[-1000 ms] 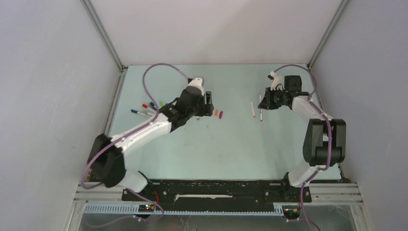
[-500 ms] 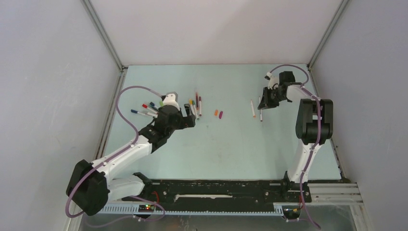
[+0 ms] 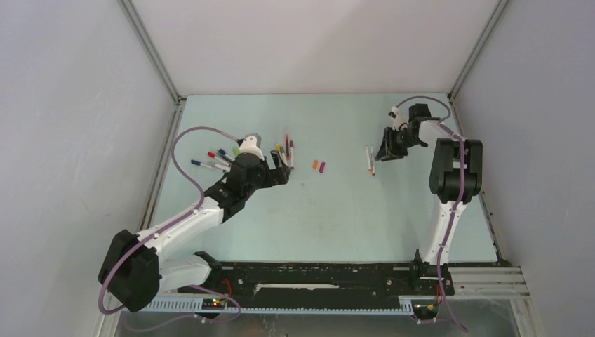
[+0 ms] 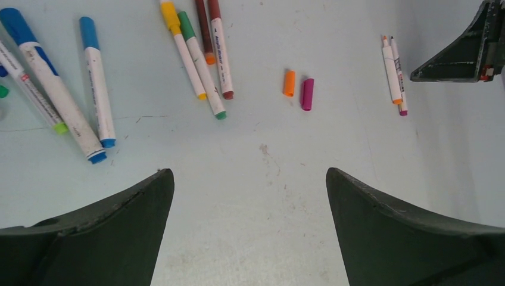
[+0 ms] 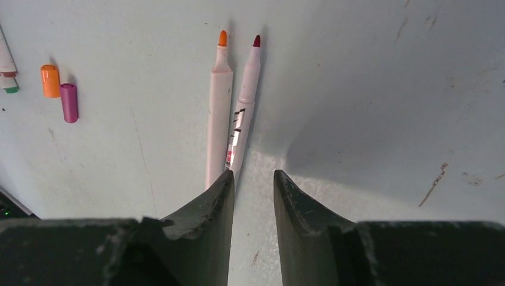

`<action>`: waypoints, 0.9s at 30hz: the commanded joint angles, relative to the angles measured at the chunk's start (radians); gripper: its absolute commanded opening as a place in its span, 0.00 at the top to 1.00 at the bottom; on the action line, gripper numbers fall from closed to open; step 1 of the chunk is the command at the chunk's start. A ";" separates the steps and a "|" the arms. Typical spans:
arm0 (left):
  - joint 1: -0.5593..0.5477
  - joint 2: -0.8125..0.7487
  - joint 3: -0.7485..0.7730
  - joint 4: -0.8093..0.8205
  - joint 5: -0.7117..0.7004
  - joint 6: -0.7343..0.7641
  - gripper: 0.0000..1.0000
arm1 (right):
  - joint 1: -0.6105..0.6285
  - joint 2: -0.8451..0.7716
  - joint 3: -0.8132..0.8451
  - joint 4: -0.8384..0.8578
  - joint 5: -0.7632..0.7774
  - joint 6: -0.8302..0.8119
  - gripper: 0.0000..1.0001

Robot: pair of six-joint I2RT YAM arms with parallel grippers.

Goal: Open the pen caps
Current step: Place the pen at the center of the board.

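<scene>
Wide-open, empty left gripper hovers just near of capped pens lying near-to-far, pen caps at far ends; the narrowly parted right gripper sits farther right.

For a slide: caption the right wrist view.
Right end effector, jaws parted, near two uncapped pens; orange cap and purple cap at left.

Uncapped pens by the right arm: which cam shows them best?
Right wrist. The orange-tipped pen and red-tipped pen lie side by side mid-frame, large, with their bare tips clear. Left wrist shows both whole but small, at top right. Top view shows just two thin slivers.
</scene>
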 commanded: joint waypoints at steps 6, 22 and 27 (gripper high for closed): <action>0.033 0.045 0.004 0.085 0.087 -0.074 0.01 | -0.039 -0.136 -0.003 -0.043 -0.170 -0.075 0.64; 0.114 0.418 0.361 -0.284 0.058 -0.110 0.18 | -0.053 -0.849 -0.338 -0.094 -0.402 -0.360 0.44; 0.116 0.567 0.558 -0.423 0.009 -0.018 0.27 | -0.067 -0.945 -0.467 0.018 -0.427 -0.344 0.38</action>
